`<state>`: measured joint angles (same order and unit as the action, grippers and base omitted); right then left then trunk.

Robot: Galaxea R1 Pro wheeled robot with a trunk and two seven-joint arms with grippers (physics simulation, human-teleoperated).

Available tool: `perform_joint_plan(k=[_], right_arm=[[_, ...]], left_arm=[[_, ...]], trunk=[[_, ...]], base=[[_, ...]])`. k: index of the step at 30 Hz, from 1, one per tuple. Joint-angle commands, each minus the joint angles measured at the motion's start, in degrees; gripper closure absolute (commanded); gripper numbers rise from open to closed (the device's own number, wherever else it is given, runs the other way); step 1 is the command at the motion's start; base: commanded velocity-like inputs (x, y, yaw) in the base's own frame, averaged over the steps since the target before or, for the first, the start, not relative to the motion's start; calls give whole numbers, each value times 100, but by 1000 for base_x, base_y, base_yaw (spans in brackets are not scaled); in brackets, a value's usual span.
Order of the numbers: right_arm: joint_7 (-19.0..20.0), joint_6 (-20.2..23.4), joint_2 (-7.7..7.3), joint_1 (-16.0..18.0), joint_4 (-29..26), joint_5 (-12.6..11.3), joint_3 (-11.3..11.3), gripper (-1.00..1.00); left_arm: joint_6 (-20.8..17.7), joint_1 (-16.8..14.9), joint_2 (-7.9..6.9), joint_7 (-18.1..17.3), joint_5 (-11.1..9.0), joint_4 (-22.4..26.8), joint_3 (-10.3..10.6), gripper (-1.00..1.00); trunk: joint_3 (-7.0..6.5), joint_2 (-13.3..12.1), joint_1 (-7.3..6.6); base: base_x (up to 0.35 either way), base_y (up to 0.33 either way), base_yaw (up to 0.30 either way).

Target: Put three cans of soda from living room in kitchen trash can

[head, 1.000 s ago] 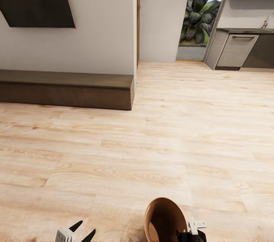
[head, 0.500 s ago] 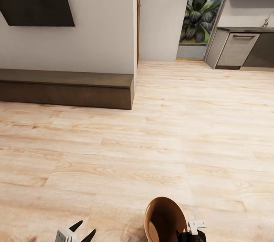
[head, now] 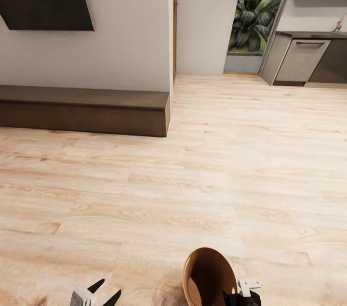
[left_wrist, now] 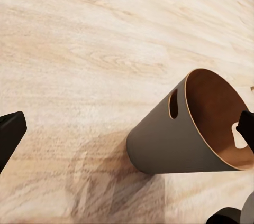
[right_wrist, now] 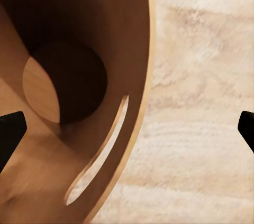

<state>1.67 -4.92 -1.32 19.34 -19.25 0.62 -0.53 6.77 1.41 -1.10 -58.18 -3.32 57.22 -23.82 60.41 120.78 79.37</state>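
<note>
From the head camera, the bucket (head: 208, 277) stands on the floor in front of you, the right claw (head: 243, 294) wide open over the rim; beside the bucket, the left claw (head: 96, 294) is spread open and empty. Kitchen cabinets (head: 301, 60) lie far beyond the bucket.

The left wrist camera shows the bucket (left_wrist: 182, 129) standing on the floor (left_wrist: 79, 49).

The right wrist camera looks into an empty bucket (right_wrist: 74, 76).

It's not a transport step; no cans visible, and you're standing still.
</note>
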Motion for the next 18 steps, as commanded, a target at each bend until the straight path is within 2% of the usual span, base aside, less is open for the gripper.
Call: perform_joint_plan(k=[1, 9, 11, 18], right_arm=[[0, 0, 0, 0, 0, 0, 0, -100], [0, 0, 0, 0, 0, 0, 1, -100], [0, -65, -66, -19, 66, -17, 9, -100], [0, -99, -68, -21, 89, -17, 9, -100]], left_arm=[[0, 0, -1, 0, 0, -2, 0, -100], [0, 0, 0, 0, 4, 0, 0, -100], [-35, 66, 57, -25, -18, 44, 21, -100], [-35, 120, 57, -21, -16, 41, 22, -100]], trunk=[[2, 0, 0], [7, 0, 0], [7, 0, 0], [7, 0, 0]], base=[[0, 0, 0], [0, 0, 0], [0, 0, 0], [0, 0, 0]])
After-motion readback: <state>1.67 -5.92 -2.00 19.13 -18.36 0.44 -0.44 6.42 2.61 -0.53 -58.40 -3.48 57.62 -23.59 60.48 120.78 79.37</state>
